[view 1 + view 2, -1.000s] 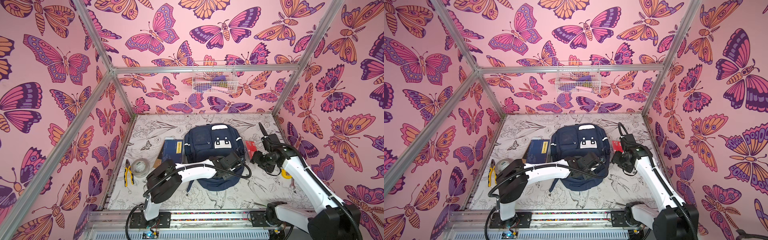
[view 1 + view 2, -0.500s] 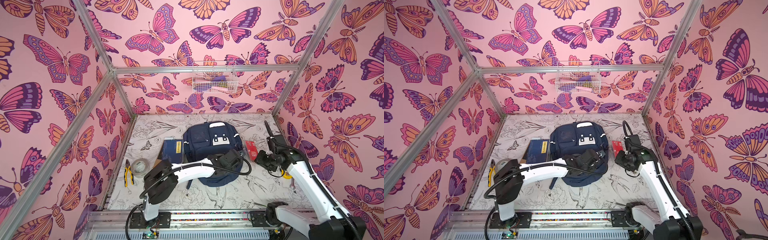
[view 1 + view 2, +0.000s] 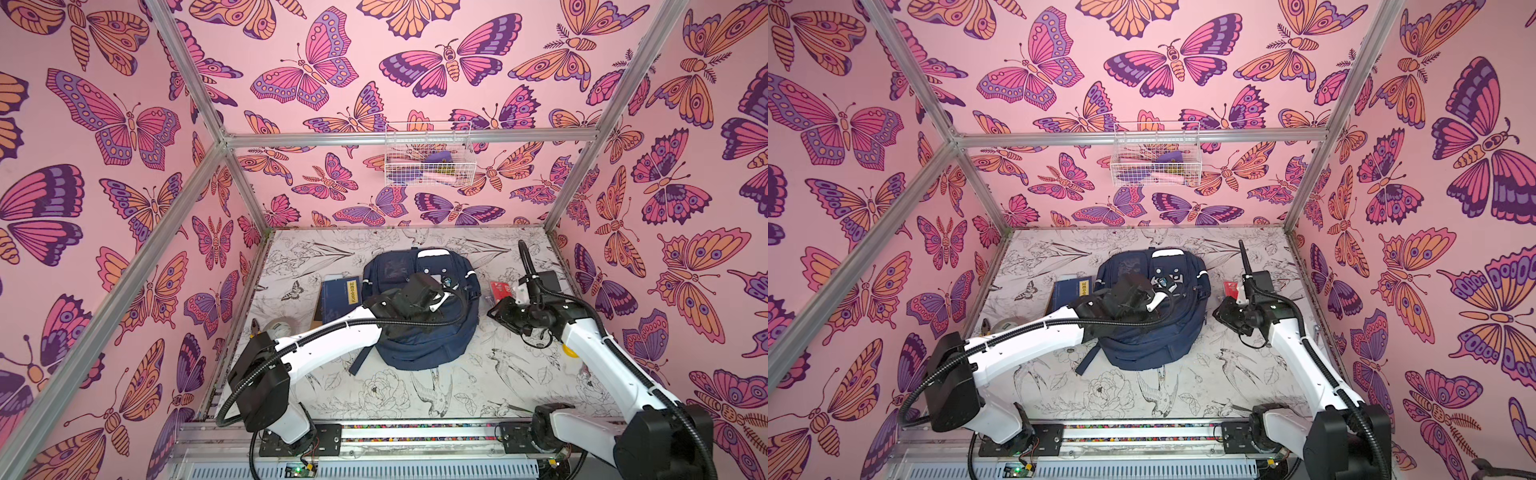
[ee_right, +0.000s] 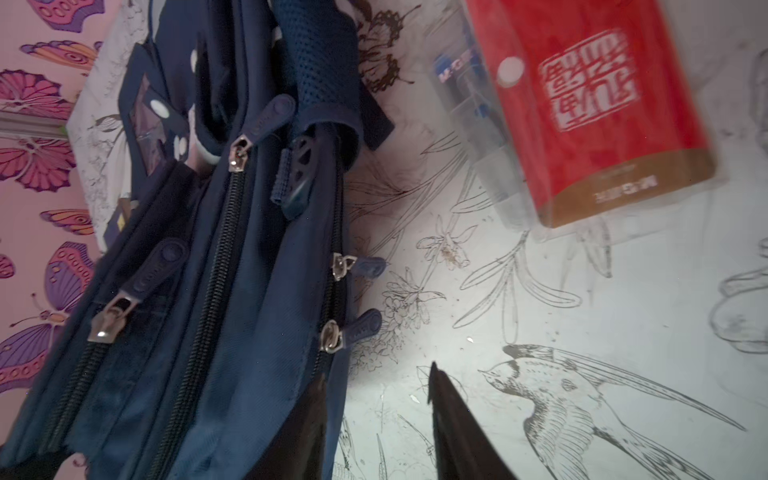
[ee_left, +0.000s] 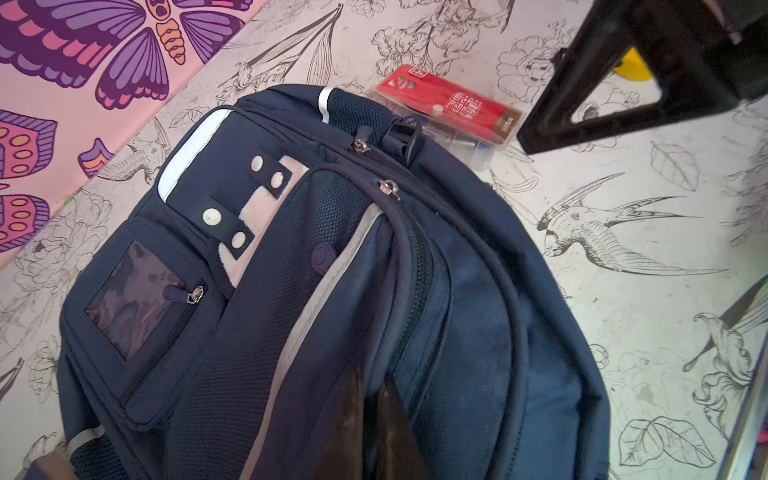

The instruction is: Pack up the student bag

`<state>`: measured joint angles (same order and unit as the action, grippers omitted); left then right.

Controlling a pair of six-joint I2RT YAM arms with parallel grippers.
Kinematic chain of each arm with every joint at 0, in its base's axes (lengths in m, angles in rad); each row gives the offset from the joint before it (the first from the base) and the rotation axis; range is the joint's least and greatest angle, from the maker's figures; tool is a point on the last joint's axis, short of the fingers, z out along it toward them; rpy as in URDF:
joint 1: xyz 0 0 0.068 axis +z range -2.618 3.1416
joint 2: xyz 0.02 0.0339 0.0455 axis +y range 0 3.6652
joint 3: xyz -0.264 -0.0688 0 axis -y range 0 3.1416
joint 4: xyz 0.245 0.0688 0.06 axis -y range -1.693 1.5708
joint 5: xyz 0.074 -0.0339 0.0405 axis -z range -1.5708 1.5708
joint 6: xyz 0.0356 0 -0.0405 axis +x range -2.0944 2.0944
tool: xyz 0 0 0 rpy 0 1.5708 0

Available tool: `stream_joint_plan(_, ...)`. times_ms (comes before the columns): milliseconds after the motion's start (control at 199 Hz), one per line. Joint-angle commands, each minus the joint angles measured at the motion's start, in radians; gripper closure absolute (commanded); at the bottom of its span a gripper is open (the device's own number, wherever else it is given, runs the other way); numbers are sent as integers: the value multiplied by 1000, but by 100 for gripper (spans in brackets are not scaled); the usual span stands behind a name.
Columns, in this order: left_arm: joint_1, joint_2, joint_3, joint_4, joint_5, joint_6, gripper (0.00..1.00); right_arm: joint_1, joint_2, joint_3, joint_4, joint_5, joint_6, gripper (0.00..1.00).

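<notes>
Student bag [image 3: 432,345]: flat on the bench [image 3: 415,399], long axis running away from me. My left claw [image 5: 374,419]: clamped on its front fabric. My right claw [image 4: 374,428]: jaws apart, empty, just beside the bag's zippered flank.

Bright even light; r. wrist view motion-blurred.

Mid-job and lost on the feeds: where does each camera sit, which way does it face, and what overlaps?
Both top views: high above the front rail, looking down toward the back wall; both arms show, with the student bag between them.
Left wrist: above the bag, looking along the left tool, pinched shut on the front pocket.
Right wrist: low beside the bag, looking past the open right tool at its zippers.
Shared: both wrist views show the bag and the red-labelled case.
</notes>
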<state>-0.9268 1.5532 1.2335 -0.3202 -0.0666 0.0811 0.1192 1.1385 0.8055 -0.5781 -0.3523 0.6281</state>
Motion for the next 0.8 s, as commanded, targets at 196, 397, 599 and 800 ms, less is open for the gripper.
stream_joint_plan(196,109,-115,-13,44,174,-101,100,-8,-142,-191,339,-166,82,50)
stream_joint_plan(397,151,-174,-38,86,254,-131,100,-37,-95,-259,605,-342,181,47)
stream_joint_plan(599,187,-205,-57,129,308,-175,100,-86,-38,-269,727,-473,227,43)
stream_joint_plan(800,192,-206,-69,145,312,-206,100,-87,1,-269,806,-517,241,41)
